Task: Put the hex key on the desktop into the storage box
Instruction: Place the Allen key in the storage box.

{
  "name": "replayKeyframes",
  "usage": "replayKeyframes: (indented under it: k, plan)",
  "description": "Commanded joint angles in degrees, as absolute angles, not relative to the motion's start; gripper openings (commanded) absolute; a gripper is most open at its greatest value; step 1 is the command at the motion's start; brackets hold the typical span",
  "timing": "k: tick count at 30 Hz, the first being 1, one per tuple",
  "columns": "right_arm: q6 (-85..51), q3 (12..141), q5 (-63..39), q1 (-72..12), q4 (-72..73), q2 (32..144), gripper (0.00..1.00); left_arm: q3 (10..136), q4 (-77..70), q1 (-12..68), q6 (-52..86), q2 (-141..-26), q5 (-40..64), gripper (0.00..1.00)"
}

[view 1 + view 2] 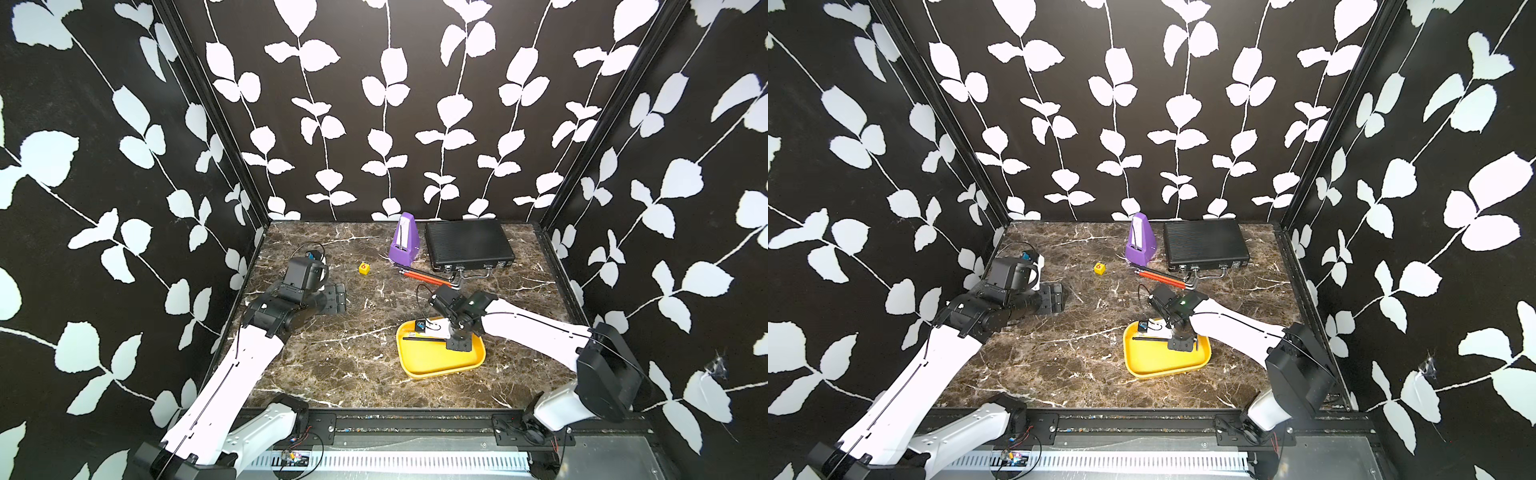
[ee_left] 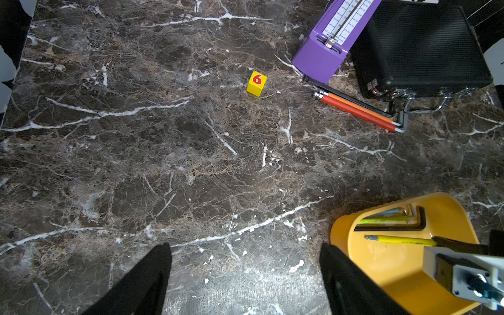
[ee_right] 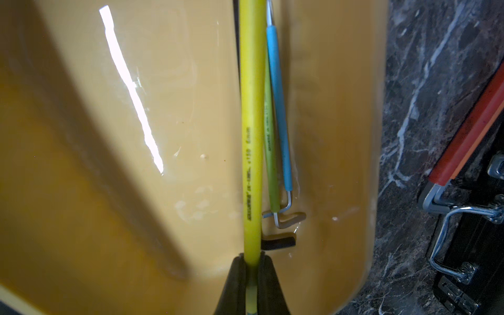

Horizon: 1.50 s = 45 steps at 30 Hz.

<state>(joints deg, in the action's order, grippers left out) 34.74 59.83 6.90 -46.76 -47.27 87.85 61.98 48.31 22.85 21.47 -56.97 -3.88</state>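
Right gripper (image 3: 252, 259) is clamped on one end of the yellow-sleeved hex key (image 3: 251, 109), holding it low and roughly level over the storage box (image 1: 415, 374). Whether the key already touches the box floor I cannot tell. Left gripper (image 2: 243, 246) has its fingers apart on nothing, hovering near the desk's left edge, well away from the work.

The task looks past halfway. A blue-sleeved hex key (image 3: 278, 95), a green-sleeved hex key (image 3: 270, 152) and a black hex key (image 3: 278, 242) already lie together in the box, close under the held one. Left to do, by my reading, are letting this key go and fetching the red-sleeved hex key (image 2: 357, 111) and the orange-sleeved hex key (image 2: 360, 105). These lie side by side on the desktop (image 1: 332, 374) toward its back edge. A dark bar beside them may be one more key.

The box sits right of the middle, near the desk's front edge. Much of its floor is bare on the side away from the stored keys, so a drop has space inside the raised rim. The remaining keys are hemmed in, with their bent ends at the black case's (image 1: 467, 243) handle and their other ends by the purple metronome (image 1: 403, 241). The desk in front of them is open, apart from a yellow number cube (image 1: 364, 268) well off to their left.
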Motion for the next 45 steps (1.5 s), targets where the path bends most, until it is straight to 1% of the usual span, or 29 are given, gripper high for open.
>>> replayKeyframes:
  k: [1,6,13,16,19,22,28,33,36,39,45]
  plan:
    - [35.9,59.2,7.5,-47.7,-46.8,90.2,0.00,61.3,47.6,23.0,21.8,-55.8,-3.9,0.86]
    - [35.1,60.8,6.9,-48.7,-46.1,94.5,0.00,61.3,47.6,23.0,21.9,-55.9,-3.9,0.86]
    - [32.3,61.9,8.7,-49.0,-44.6,98.5,0.00,61.4,47.7,23.0,21.9,-56.0,-3.7,0.86]
    - [31.6,62.2,9.0,-49.0,-44.6,98.7,0.08,61.5,47.7,23.0,21.8,-56.1,-3.7,0.86]
    - [30.9,62.5,9.6,-49.0,-44.9,98.1,0.22,61.5,47.7,23.0,21.7,-56.3,-3.7,0.86]
    - [30.6,62.7,9.6,-49.0,-45.3,96.9,0.28,61.5,47.6,23.0,21.7,-56.5,-3.6,0.86]
    - [30.6,64.8,12.1,-48.5,-45.2,94.4,0.29,61.0,47.2,23.0,21.9,-57.0,-3.1,0.86]
    - [27.6,70.9,8.8,-42.4,-43.3,93.5,0.32,61.0,46.6,23.1,21.6,-57.6,-2.9,0.86]
    - [25.8,75.6,6.9,-38.8,-43.2,96.6,0.33,61.2,46.4,23.0,21.4,-58.1,-2.7,0.86]
    - [24.1,81.6,7.1,-35.9,-45.0,102.2,0.33,61.3,46.1,23.0,21.2,-58.6,-2.8,0.86]
    - [21.3,91.4,7.5,-33.2,-46.5,112.2,0.33,62.0,46.4,23.0,20.7,-59.1,-3.1,0.86]
